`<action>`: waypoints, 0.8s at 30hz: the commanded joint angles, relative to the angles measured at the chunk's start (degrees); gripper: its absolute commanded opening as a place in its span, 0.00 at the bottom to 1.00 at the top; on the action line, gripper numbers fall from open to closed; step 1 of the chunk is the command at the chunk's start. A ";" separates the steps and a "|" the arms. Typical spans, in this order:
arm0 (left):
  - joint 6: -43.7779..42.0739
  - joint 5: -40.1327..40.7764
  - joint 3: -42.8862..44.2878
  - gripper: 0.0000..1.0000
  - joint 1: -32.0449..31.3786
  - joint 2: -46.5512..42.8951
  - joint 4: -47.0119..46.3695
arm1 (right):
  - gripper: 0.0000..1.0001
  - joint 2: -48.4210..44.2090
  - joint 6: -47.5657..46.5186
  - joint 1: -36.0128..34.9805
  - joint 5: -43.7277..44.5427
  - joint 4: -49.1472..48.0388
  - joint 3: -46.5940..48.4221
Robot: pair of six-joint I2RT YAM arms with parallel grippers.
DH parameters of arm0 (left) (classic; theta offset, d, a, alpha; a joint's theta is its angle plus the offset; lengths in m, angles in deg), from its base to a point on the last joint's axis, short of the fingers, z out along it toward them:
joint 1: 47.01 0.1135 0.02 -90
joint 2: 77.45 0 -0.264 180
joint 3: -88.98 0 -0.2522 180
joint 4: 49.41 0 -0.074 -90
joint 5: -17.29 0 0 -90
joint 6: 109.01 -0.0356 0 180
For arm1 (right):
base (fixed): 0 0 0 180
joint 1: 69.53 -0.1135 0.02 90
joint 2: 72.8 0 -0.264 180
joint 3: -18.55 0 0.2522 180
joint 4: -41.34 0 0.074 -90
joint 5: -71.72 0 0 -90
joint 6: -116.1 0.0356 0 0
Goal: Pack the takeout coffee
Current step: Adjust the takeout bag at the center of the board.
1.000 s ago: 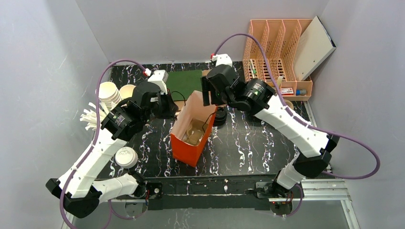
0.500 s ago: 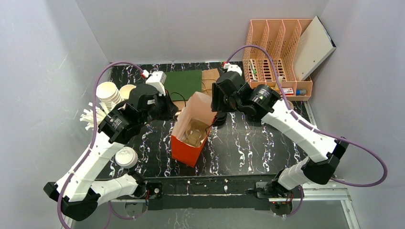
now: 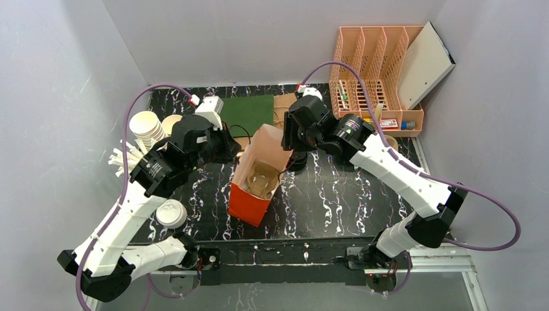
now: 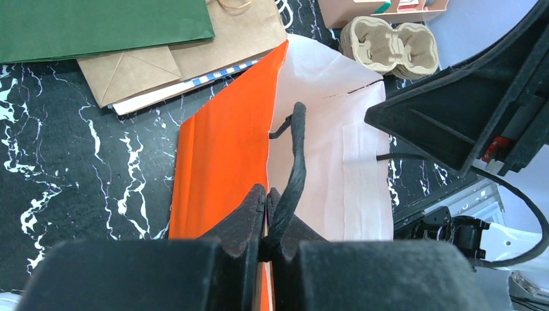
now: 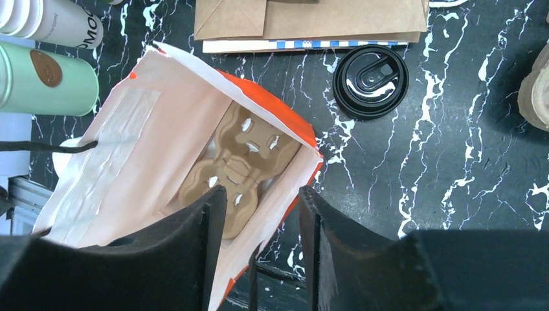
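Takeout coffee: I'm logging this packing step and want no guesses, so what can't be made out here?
- stack of black lids: the right wrist view shows only its top lid; the rest below is hidden. In the top view the right arm covers most of it.
- cup carrier in the orange bag: partly hidden behind fingers of the right gripper, right wrist view.

Counts, each placed from the orange bag (image 3: pixel 249 204), 1:
- cardboard cup carrier (image 5: pixel 236 162), inside it: 1
- stack of black lids, just beside it: 1
- green flat bag (image 3: pixel 249 111), behind it: 1
- stack of white cups (image 3: pixel 147 126), to its left: 1
- loose white lid (image 3: pixel 171 212), near left: 1
- peach file rack (image 3: pixel 375 65), behind it to the right: 1
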 commanded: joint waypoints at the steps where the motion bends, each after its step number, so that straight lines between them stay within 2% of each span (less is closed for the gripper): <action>1: -0.26 -0.15 1.46 0.01 -0.07 -1.84 -0.39 | 0.57 1.22 -0.20 0.17 1.69 -0.39 3.16; 9: -0.08 -1.22 0.36 0.01 -0.05 -1.74 -1.07 | 0.56 -0.92 3.02 0.12 8.59 1.89 -0.66; 16: 0.01 -1.70 0.22 0.01 0.00 -1.75 -1.40 | 0.55 -2.07 3.55 0.21 3.49 -2.89 -5.89; 18: 0.01 -1.84 0.10 0.01 -0.04 -1.79 -1.36 | 0.48 -1.87 3.83 0.24 2.69 -4.06 -6.80; 20: -0.03 -1.89 0.00 0.01 -0.01 -1.91 -1.36 | 0.32 -2.10 3.74 0.22 2.01 -5.61 -7.28; 23: -0.16 -1.52 -0.08 0.01 0.00 -2.30 -1.35 | 0.04 -2.52 2.50 0.31 2.15 -8.00 -6.32; 24: -0.16 -1.44 -0.11 0.01 -0.02 -2.54 -1.44 | 0.01 -2.57 1.74 0.38 2.30 -8.68 -5.61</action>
